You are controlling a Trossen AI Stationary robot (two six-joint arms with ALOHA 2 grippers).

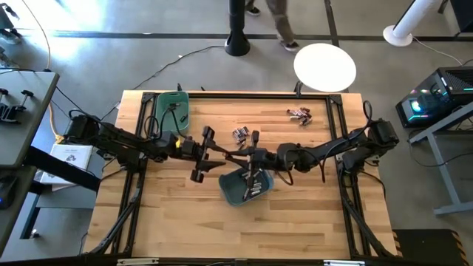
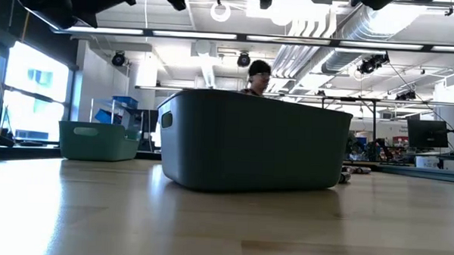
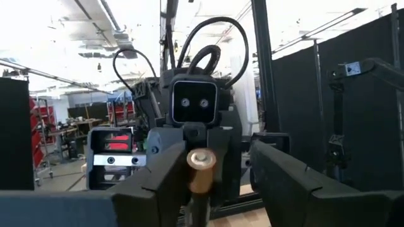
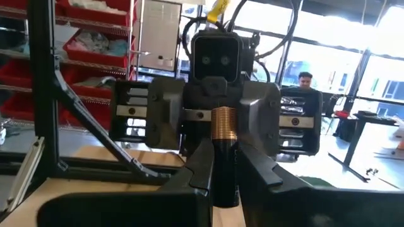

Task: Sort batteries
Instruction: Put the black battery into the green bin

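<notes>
Above the dark teal bin (image 1: 247, 186) at mid-table, my two grippers meet tip to tip. My right gripper (image 4: 225, 171) is shut on one battery (image 4: 224, 148), black with a copper-brown end. That end (image 3: 201, 169) pokes between the fingers of my left gripper (image 3: 221, 186), which stand apart with a clear gap on one side; whether the other finger touches it I cannot tell. Loose batteries lie on the table in one heap (image 1: 240, 134) beside the grippers and another (image 1: 299, 114) at the far right. A green bin (image 1: 174, 111) stands at the far left. My right gripper pinches the battery's black part (image 4: 225, 183) between its two fingers (image 4: 199, 167). The battery lies along the fingers, which point about level toward the table's left. Its copper-brown end (image 4: 224, 129) sticks out past the fingertips, lifted clear above the teal bin.
The teal bin (image 2: 253, 140) holds a few batteries (image 1: 253, 188). Black frame rails (image 1: 347, 199) run along the table's sides. A person (image 1: 279, 22) walks past beyond the far edge, next to a white round thing (image 1: 325, 65).
</notes>
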